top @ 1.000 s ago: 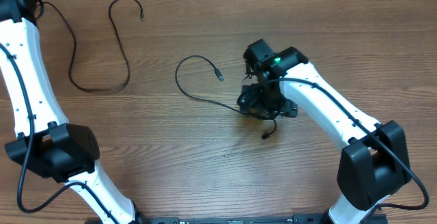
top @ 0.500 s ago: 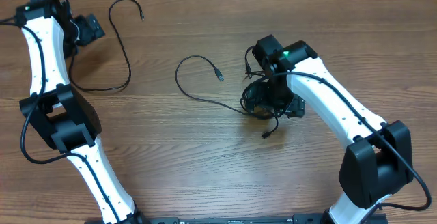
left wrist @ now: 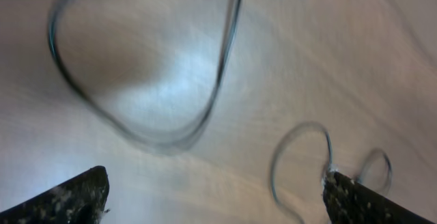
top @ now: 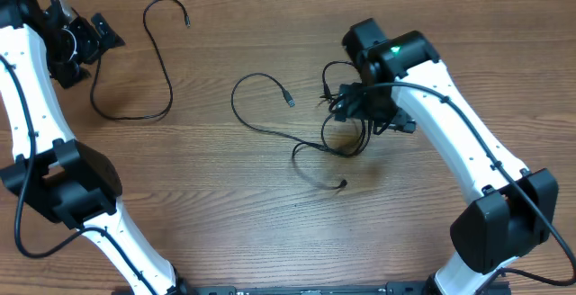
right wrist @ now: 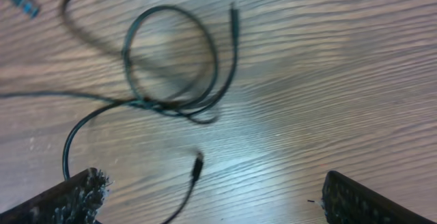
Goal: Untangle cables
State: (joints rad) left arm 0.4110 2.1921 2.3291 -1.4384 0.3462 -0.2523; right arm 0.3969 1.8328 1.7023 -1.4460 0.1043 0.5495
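One loose black cable [top: 166, 84] snakes across the upper left of the table, its plug tip [top: 186, 22] at the far end. A second cable [top: 243, 115] loops at centre and runs into a small tangle [top: 346, 138] with a free end [top: 342, 184]. My right gripper [top: 367, 108] hovers over that tangle, open. In the right wrist view the coil [right wrist: 171, 67] and a plug end [right wrist: 196, 164] lie on the wood below my right gripper [right wrist: 218, 200], untouched. My left gripper [top: 88, 36] is open above the left cable [left wrist: 157, 132], nothing between its fingertips [left wrist: 75, 197].
Bare wood-grain table [top: 225, 223] stretches around the cables. The left arm's white links and black joint [top: 67, 183] stand at the left front. The right arm's base joint [top: 499, 223] is at the right front.
The left gripper came down toward the upper-left cable and finished opening. The right gripper rose and shifted up-right; the tangle loosened, with a strand and free end now trailing toward the front.
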